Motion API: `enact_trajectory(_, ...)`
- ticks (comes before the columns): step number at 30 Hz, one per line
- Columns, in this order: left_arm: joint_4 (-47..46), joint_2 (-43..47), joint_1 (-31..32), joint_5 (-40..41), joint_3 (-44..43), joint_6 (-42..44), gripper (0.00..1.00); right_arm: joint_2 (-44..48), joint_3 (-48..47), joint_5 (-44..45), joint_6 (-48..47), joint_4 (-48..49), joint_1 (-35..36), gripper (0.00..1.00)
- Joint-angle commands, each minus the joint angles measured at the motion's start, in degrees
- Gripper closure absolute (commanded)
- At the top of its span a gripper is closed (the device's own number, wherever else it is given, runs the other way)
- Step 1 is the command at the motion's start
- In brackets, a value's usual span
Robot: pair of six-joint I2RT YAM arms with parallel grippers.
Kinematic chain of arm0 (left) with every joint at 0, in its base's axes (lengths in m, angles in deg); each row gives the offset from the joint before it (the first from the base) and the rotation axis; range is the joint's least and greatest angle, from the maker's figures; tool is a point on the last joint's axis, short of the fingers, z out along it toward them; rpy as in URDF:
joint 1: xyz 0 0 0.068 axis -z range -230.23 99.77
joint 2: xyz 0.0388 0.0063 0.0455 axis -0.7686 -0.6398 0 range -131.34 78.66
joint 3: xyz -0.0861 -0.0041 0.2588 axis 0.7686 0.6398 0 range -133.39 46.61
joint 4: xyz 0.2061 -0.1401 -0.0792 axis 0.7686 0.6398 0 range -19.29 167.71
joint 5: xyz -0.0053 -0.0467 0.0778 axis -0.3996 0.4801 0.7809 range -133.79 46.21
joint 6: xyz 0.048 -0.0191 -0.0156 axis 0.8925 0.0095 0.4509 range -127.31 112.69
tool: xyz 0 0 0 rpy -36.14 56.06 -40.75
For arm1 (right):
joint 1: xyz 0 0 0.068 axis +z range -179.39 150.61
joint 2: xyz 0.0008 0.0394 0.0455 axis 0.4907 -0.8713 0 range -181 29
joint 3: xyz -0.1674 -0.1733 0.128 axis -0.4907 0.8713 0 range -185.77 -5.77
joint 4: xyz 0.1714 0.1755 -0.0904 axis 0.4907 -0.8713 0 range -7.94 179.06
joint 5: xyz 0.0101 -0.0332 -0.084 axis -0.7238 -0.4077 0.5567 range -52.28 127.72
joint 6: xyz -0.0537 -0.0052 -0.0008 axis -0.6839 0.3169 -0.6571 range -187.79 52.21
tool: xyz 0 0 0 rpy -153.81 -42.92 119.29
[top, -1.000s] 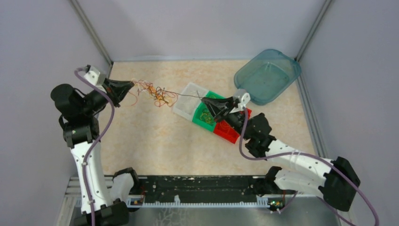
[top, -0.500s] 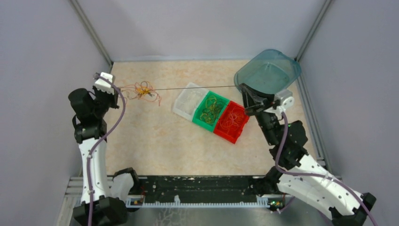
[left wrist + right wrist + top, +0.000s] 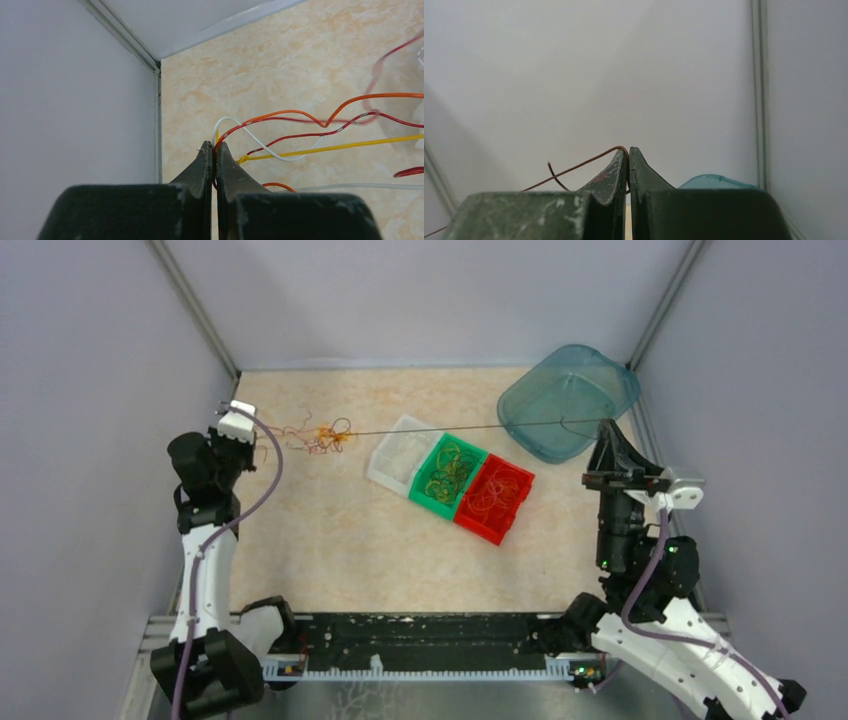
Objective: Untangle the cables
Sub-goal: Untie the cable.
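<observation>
Cables form one small tangle just beside the left gripper, whose jaws are closed on several wire ends: orange, red, white, yellow. One brown cable runs tight from this tangle to the right gripper, which is closed on its end near one teal tub. Three joined bins, white, green and red, lie between the arms.

Left gripper, right gripper clamped, far apart

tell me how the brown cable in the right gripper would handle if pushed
The brown cable looks thin and probably floppy, straight only because it's stretched between the tangle and right gripper. Its curled free end suggests it keeps some bend.
</observation>
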Motion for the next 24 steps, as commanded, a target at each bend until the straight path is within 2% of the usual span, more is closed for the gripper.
enact_trajectory(1, -5.07, -2.56, -2.01, 13.53, 3.25, 6.85, 1.0, 4.59, -5.58, 12.59, -10.34, 18.81, -1.04, 1.0)
enact_trajectory(7, -8.23, -5.66, -2.94, 15.85, 6.28, 8.86, 1.0, 5.28, -11.42, 11.9, -17.21, 19.5, 0.37, 1.0)
enact_trajectory(11, -5.53, -6.5, -3.11, 11.46, 6.67, 6.05, 1.0, 5.76, -13.55, 11.84, -17.62, 17.0, 5.13, 1.0)
enact_trajectory(13, -0.57, -4.93, -3.15, 3.29, 5.64, 3.68, 0.98, 5.36, -14.57, 10.16, -13.39, 8.95, 7.98, 1.0)
enact_trajectory(16, 10.02, -1.73, -3.12, -16.37, 1.11, 1.39, 0.95, 1.98, -16.05, 3.95, -1.72, -6.19, 9.76, 1.0)
enact_trajectory(19, 15.92, 1.54, -3.11, -36.91, -5.62, -4.43, 0.97, -2.8, -15.64, -5.25, 5.83, -13.42, 9.72, 1.0)
enact_trajectory(20, 17.13, 2.15, -3.06, -41.99, -8.41, -6.4, 0.97, -4.55, -15.48, -7.84, 7.8, -14.63, 9.74, 0.98)
enact_trajectory(21, 17.43, 2.36, -3.09, -45.43, -11.07, -9.16, 0.97, -6.72, -15.33, -10.25, 9.65, -15.73, 9.73, 0.89)
enact_trajectory(23, 17.1, 1.92, -3.07, -49.06, -16.35, -15.32, 0.98, -10.55, -14.87, -15.89, 13.54, -16.09, 9.76, 0.65)
enact_trajectory(24, 17.09, 1.57, -3.06, -50.61, -18.61, -17.49, 0.99, -12.55, -14.69, -18.52, 15.51, -15.74, 9.75, 0.57)
